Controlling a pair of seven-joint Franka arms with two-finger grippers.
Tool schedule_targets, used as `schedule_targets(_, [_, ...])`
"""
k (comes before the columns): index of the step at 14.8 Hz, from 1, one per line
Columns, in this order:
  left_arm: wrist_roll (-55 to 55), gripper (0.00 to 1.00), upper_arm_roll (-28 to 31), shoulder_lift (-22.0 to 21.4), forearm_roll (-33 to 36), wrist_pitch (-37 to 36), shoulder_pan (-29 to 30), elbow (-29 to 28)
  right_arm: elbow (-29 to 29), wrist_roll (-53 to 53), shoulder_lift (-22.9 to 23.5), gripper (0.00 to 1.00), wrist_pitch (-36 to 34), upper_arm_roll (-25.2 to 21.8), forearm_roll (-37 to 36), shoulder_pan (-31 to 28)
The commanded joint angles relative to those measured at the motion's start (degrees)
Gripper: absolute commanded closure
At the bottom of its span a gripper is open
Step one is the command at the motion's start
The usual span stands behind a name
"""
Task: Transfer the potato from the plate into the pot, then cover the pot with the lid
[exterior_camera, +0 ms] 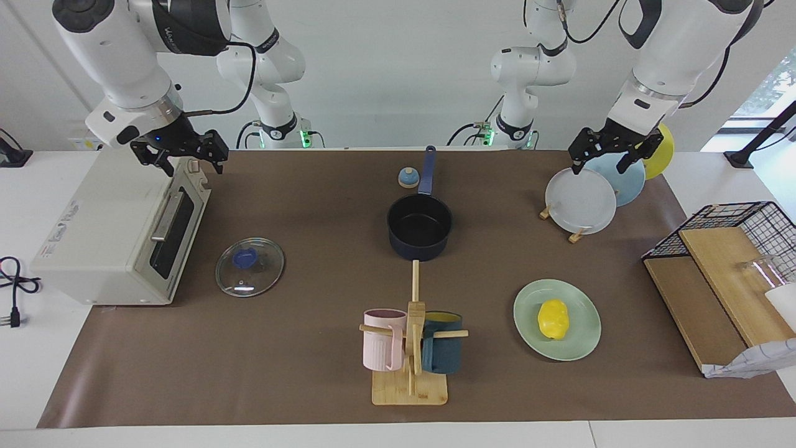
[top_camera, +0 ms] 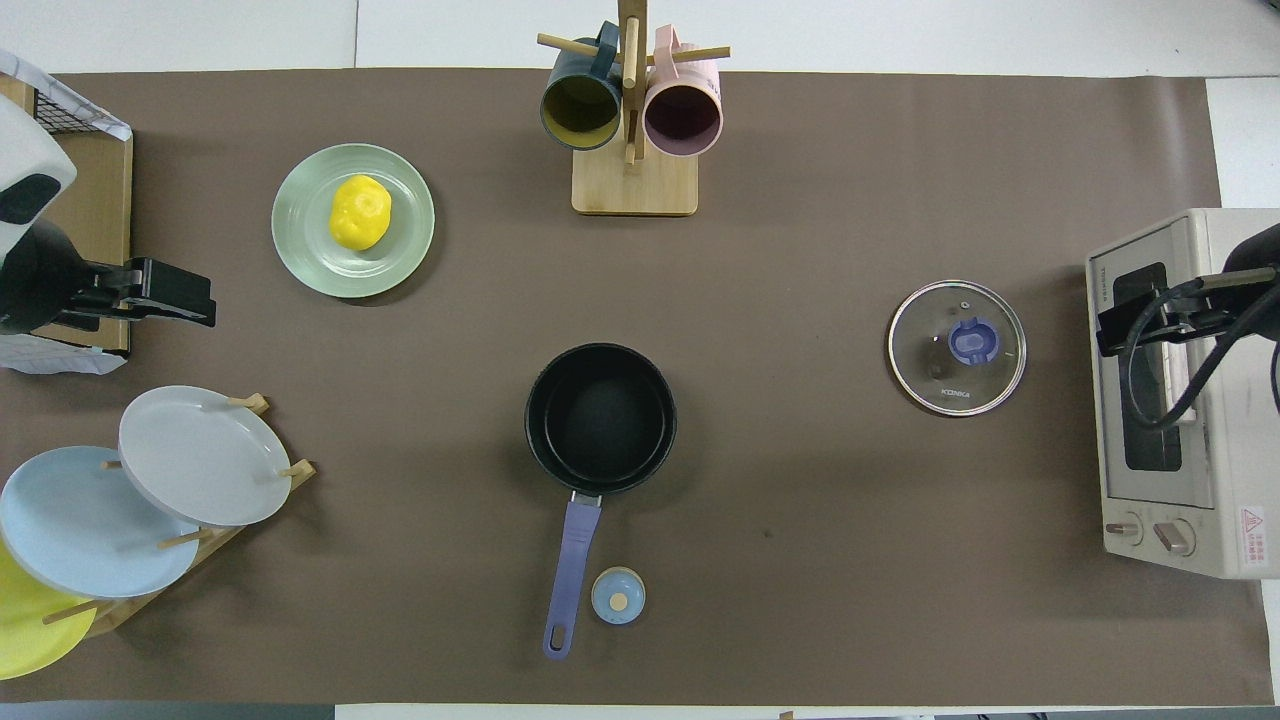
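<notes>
The yellow potato (exterior_camera: pixel 553 319) (top_camera: pixel 360 211) lies on the mint-green plate (exterior_camera: pixel 584 333) (top_camera: pixel 300 235), toward the left arm's end of the table and farther from the robots than the pot. In the middle of the mat the dark navy pot (exterior_camera: pixel 420 227) (top_camera: pixel 600 418) stands empty, its blue handle pointing at the robots. The glass lid (exterior_camera: pixel 250 267) (top_camera: pixel 957 347) lies flat on the mat toward the right arm's end. My left gripper (exterior_camera: pixel 612 155) (top_camera: pixel 165 295) hangs open in the air by the plate rack, holding nothing. My right gripper (exterior_camera: pixel 186 158) (top_camera: pixel 1140 325) hangs open above the toaster oven.
A toaster oven (exterior_camera: pixel 118 236) stands beside the lid. The mug tree (exterior_camera: pixel 410 348) with a pink and a teal mug is farther from the robots than the pot. A small bell (exterior_camera: pixel 408 178) sits by the pot's handle. Plate rack (exterior_camera: pixel 584 202) and wire shelf (exterior_camera: pixel 715 280) are at the left arm's end.
</notes>
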Motion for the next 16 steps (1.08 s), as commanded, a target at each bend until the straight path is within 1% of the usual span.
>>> schedule_targets(1, [0.23,0.00,0.11,-1.06,-0.68,0.95,0.16,-0.91,0.14,0.55,-0.28,0.00,1.48,0.70,1.37,-0.30])
schedule_targets(5, [0.23,0.00,0.11,-1.06,-1.11,1.38,0.16,-1.09,0.14,0.54,-0.28,0.00,1.58,0.70,1.37,-0.30])
schedule_targets(10, [0.14,0.00,0.11,-0.44,-1.99,4.55,0.07,-1.44,-0.38,0.54,-0.28,0.00,2.54,0.79,1.46,0.58])
schedule_targets(13, [0.14,0.00,-0.15,2.63,-1.99,7.09,-0.63,-0.91,-3.97,0.28,-1.33,0.00,6.66,0.70,1.46,0.49])
schedule_targets(16, [0.32,0.00,-0.50,6.14,-1.64,9.29,-0.72,-0.74,-9.33,0.10,-2.21,0.00,11.84,0.70,1.46,0.58])
